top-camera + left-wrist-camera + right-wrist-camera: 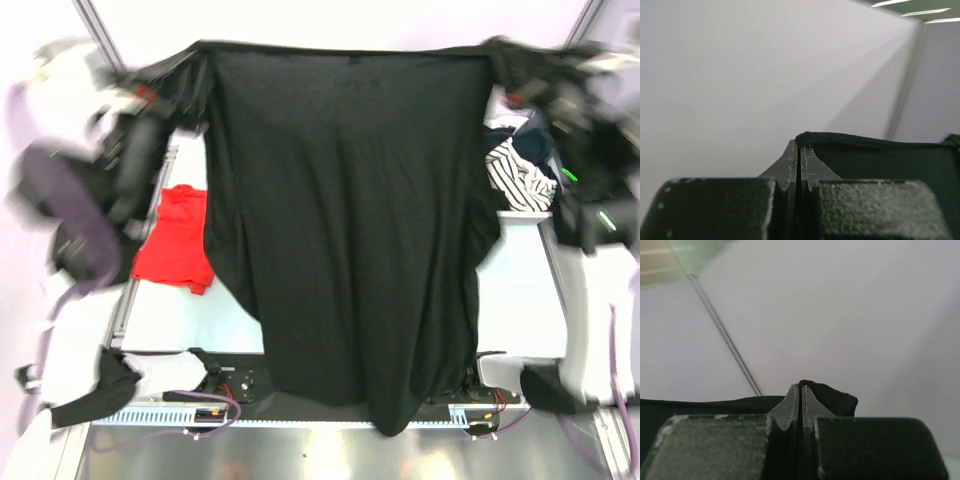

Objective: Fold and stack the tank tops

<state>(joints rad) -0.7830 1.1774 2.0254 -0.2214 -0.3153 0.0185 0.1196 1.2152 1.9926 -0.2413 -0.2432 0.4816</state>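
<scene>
Because the black tank top [340, 200] hangs spread in the air between the two arms, its upper edge pinched in the closed left gripper [799, 150] at one corner and the closed right gripper [800, 390] at the other, laying it down well probably calls for lowering both ends level and at one pace, hem touching the table [200, 320] first, so no crease forms; counted, there are two tank tops, this black one and one red tank top [175, 240] lying on the table at left, plus a bin of several garments at right
</scene>
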